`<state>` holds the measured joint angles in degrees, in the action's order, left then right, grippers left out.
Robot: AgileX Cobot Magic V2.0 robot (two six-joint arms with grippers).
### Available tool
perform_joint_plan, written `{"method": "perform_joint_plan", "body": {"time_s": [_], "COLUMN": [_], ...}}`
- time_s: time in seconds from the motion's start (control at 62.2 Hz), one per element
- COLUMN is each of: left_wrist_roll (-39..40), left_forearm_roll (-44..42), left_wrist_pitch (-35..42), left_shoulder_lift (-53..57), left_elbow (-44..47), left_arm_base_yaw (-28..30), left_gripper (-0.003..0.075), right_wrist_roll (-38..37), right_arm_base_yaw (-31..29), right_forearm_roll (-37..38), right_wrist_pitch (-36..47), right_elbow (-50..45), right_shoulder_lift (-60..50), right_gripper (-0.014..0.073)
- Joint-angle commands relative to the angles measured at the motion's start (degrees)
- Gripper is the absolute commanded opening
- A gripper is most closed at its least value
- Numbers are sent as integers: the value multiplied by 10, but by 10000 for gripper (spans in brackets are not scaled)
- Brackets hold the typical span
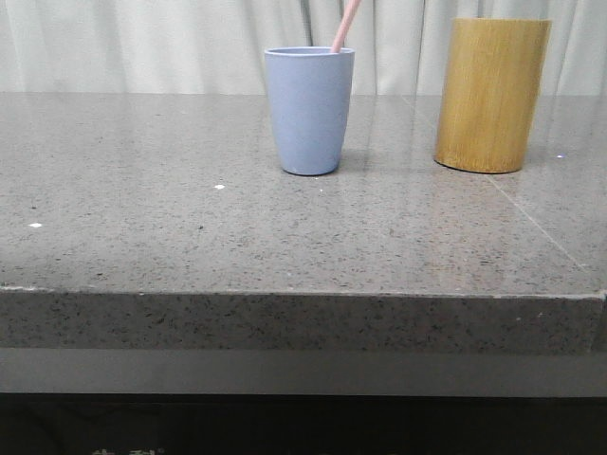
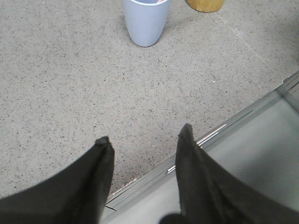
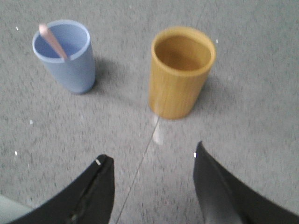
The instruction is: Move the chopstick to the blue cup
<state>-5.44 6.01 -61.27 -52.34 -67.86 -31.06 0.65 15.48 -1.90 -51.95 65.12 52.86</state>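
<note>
Chopstick (image 1: pixel 347 26) stands tilted inside the blue cup (image 1: pixel 309 111), leaning on its rim, top end sticking out. Cup upright on the grey worktop (image 1: pixel 190 237), bamboo cylinder (image 1: pixel 491 95) just beside it, apart. Left gripper (image 2: pixel 142 140) wide open, empty, over the worktop edge, cup well ahead of it. Right gripper (image 3: pixel 150 161) wide open, empty, cylinder near in front, blue cup farther off to one side.

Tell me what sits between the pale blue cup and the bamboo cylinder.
Nothing: bare grey stone table separates blue cup and bamboo cylinder, seen from the right wrist.
</note>
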Motion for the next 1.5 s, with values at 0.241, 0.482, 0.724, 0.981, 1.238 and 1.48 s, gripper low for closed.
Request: {"method": "perform_joint_plan", "body": {"time_s": [0.241, 0.482, 0.724, 0.981, 1.238, 1.48], "left_wrist_roll": [4, 4, 4, 4, 4, -1], "left_forearm_roll": [10, 10, 10, 10, 10, -21], "left_wrist_pitch": [39, 39, 39, 38, 38, 170], "left_shoulder_lift": [5, 5, 5, 4, -10, 33], "left_elbow": [-14, -14, -14, -14, -14, 63], "left_arm_base_yaw": [3, 3, 3, 3, 3, 42], "left_gripper": [312, 218, -19, -19, -19, -19], "right_wrist_roll": [-1, 0, 0, 0, 0, 0], "right_arm_base_yaw": [-5, -5, -5, -5, -5, -5], "right_forearm_roll": [4, 7, 7, 10, 10, 10], "right_wrist_pitch": [101, 97, 98, 88, 88, 89], "right_elbow": [-151, -169, -169, -169, -169, -169], "right_shoulder_lift": [-180, -223, -223, -223, -223, -223], "right_gripper": [412, 243, -64, -69, -69, -69]}}
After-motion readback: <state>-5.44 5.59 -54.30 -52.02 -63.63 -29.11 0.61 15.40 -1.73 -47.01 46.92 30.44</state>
